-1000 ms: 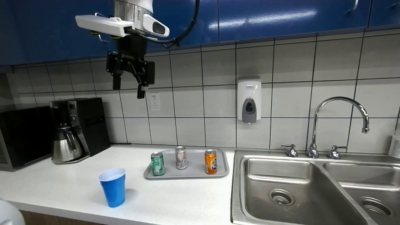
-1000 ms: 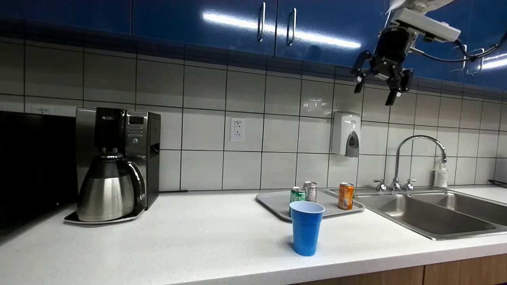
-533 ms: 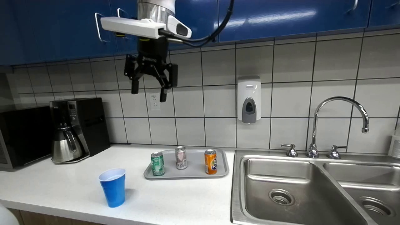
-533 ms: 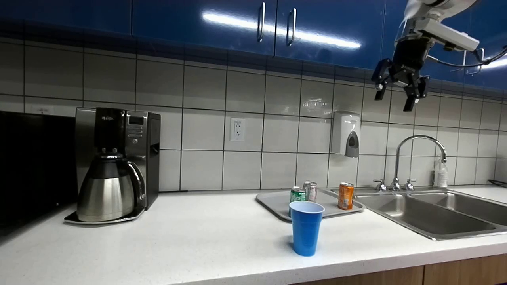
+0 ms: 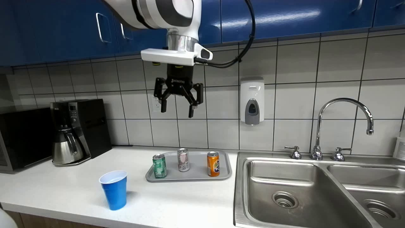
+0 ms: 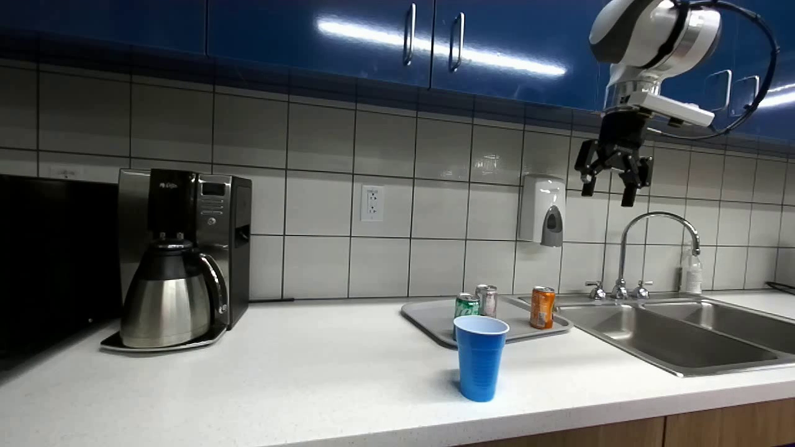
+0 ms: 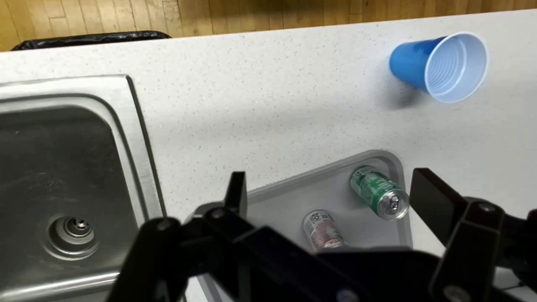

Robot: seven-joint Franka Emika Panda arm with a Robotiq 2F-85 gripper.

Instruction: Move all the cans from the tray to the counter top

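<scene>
The green can [image 5: 159, 167], silver-grey can [image 5: 183, 160] and orange can [image 5: 213, 164] stand upright on the grey tray [image 5: 198, 165]. In an exterior view the blue cup partly hides the green can [image 6: 467, 304]. My gripper [image 5: 177, 111] is open and empty, pointing down, high above the tray; it also shows in an exterior view [image 6: 608, 195]. In the wrist view the green can [image 7: 374, 188] and silver-grey can [image 7: 321, 230] show between the spread fingers; the orange can is hidden there. The white counter top [image 5: 177, 199] surrounds the tray.
A blue cup [image 5: 114, 190] stands on the counter in front of the tray's green-can end. The steel sink [image 5: 240, 190] adjoins the tray's orange-can end. A soap dispenser [image 5: 252, 101] hangs on the tiled wall. A coffee maker [image 5: 82, 126] stands farther along the counter.
My gripper has moved across toward the tray and come lower, and now points more straight down. It has stayed open. The cans and tray have not moved.
</scene>
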